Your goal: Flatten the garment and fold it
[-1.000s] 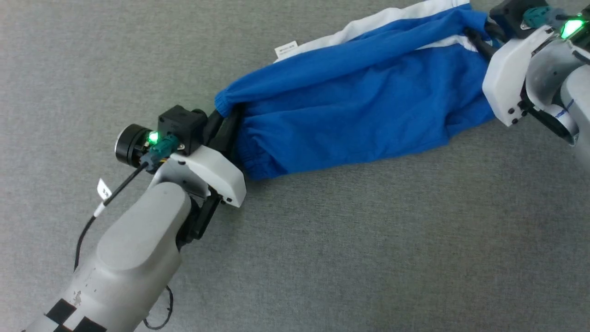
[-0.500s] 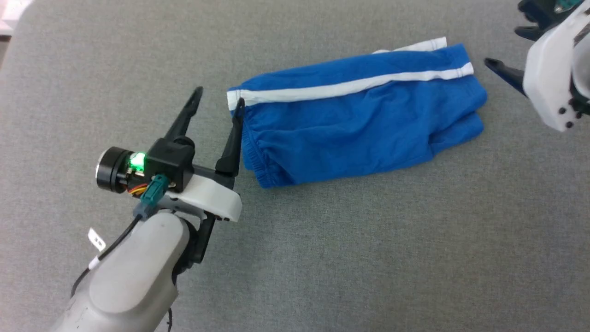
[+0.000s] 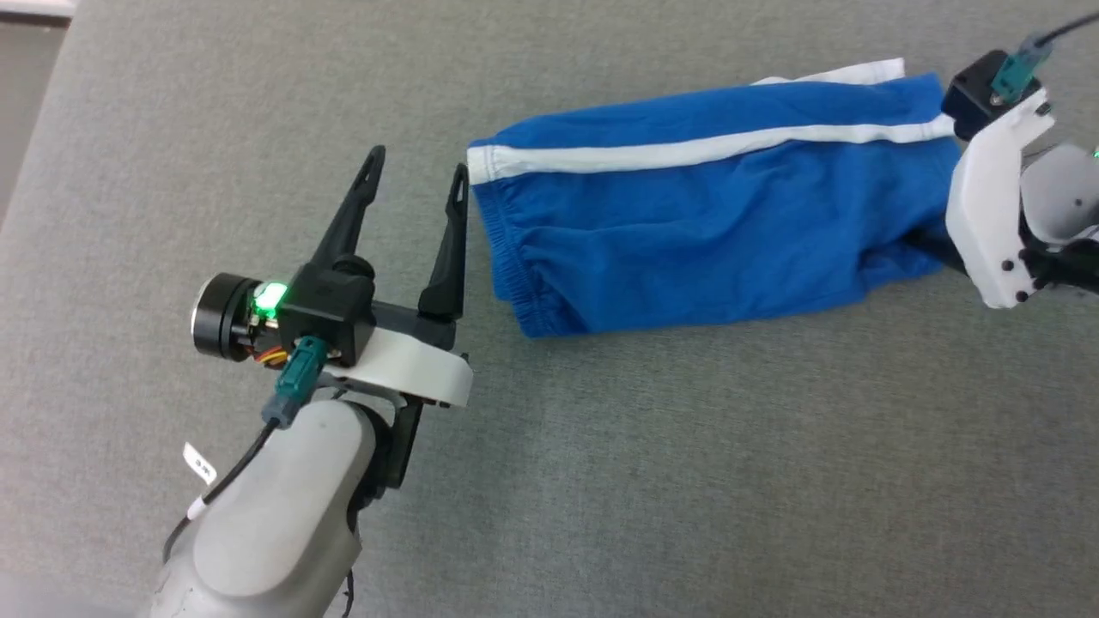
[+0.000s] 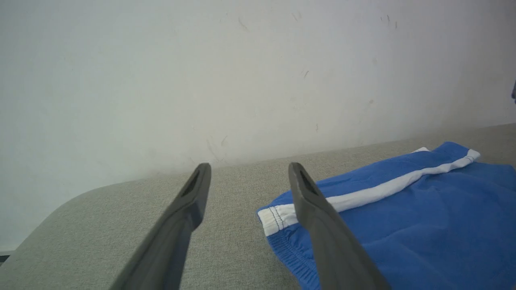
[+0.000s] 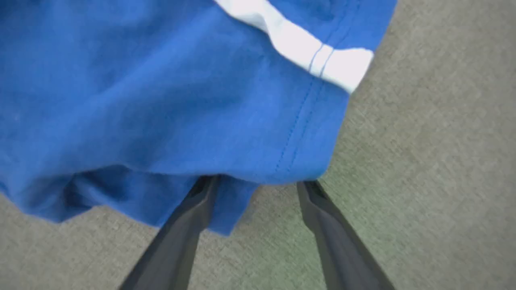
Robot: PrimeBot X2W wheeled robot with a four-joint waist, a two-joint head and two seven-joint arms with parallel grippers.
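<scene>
Your left gripper (image 3: 419,165) stands wide and empty, its 2 fingers pointing up the head view. The inner finger sits just beside the gathered waistband (image 3: 508,283); whether it touches the cloth, I cannot tell. Your right gripper (image 5: 258,183) is also spread, holding nothing, with both fingertips tucked under the edge of the hem (image 5: 306,133), which drapes over them.

The garment (image 3: 704,232) lies on the grey surface (image 3: 601,481) between the 2 arms. It looks doubled lengthwise, with the waistband toward your left arm, the hem toward your right and the white stripe (image 3: 687,154) along the far edge.

The right side looks riskiest to me. The wrist view shows a second blue layer sagging below the top one, so closing now may pinch only 1 layer and peel the fold open when you lift. The soft fabric would likely drag on the rough covering and wrinkle if pulled flat along it. On the left, a finger swinging inward could snag the waistband corner and rumple it.

As for writing, a small white tag (image 3: 199,466) on the left arm's cable carries print too small to read. I can make out no logo or lettering on the blue fabric.
</scene>
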